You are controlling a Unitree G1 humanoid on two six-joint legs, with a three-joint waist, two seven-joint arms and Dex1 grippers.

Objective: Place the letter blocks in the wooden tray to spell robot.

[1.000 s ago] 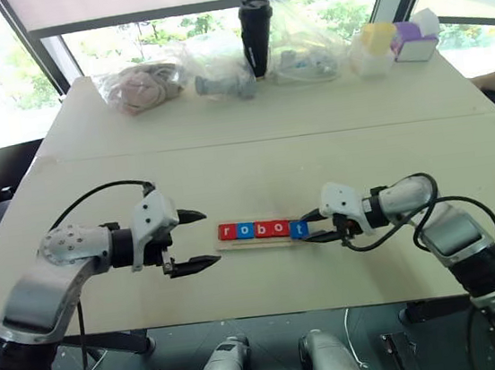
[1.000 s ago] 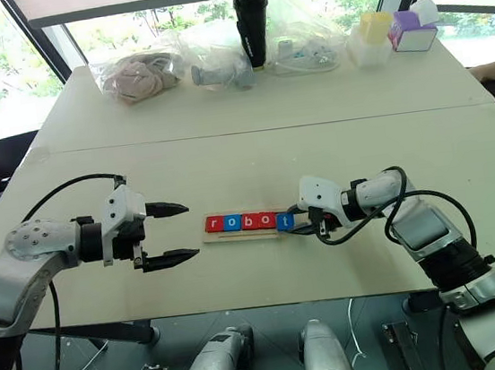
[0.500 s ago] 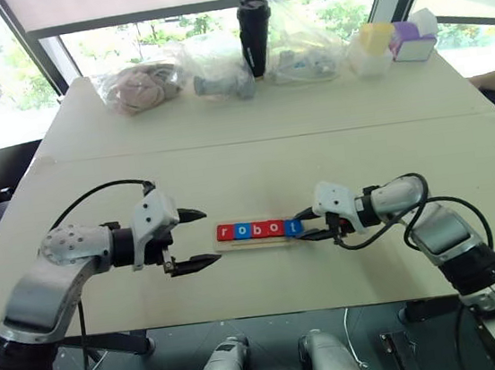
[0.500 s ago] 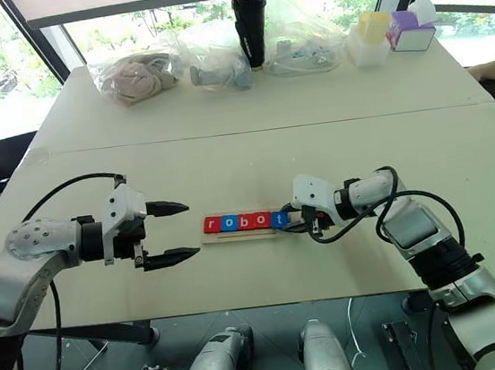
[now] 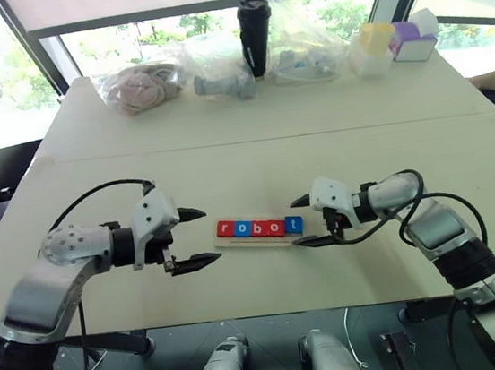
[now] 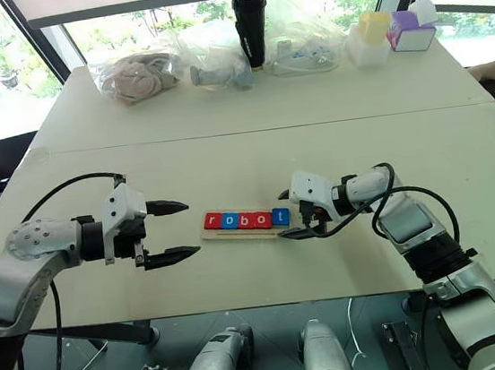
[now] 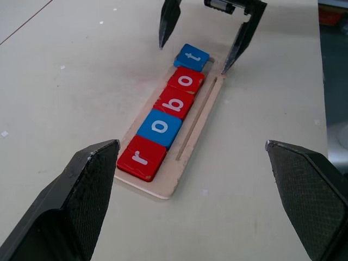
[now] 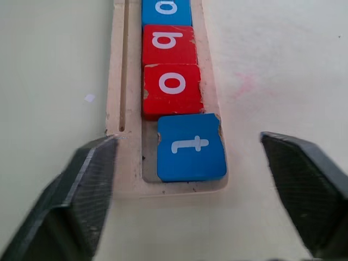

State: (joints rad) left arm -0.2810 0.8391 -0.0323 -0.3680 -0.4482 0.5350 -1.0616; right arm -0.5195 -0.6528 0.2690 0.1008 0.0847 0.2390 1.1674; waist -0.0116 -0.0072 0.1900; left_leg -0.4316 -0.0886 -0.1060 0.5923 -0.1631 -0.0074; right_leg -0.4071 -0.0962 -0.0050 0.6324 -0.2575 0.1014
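Note:
The wooden tray point(image 5: 256, 242) lies in the middle of the table, between my two grippers. In it the letter blocks point(image 7: 175, 101) spell r, o, b, o, t from left to right: red, blue, red, red, blue. The blue t block point(image 8: 190, 148) rests at the tray's right end, a little out of line with the others. My right gripper point(image 5: 300, 223) is open, one finger on each side of that block and neither touching it. My left gripper point(image 5: 209, 236) is open and empty, just left of the tray.
Along the table's far edge stand clear plastic bags point(image 5: 140, 85), a black tumbler point(image 5: 257, 35), a yellow container point(image 5: 375, 47) and a purple box point(image 5: 415, 38). The table's front edge runs close below both grippers.
My right gripper carried the blue t block left into the tray's right end, then opened and let it go. The left arm has not moved.

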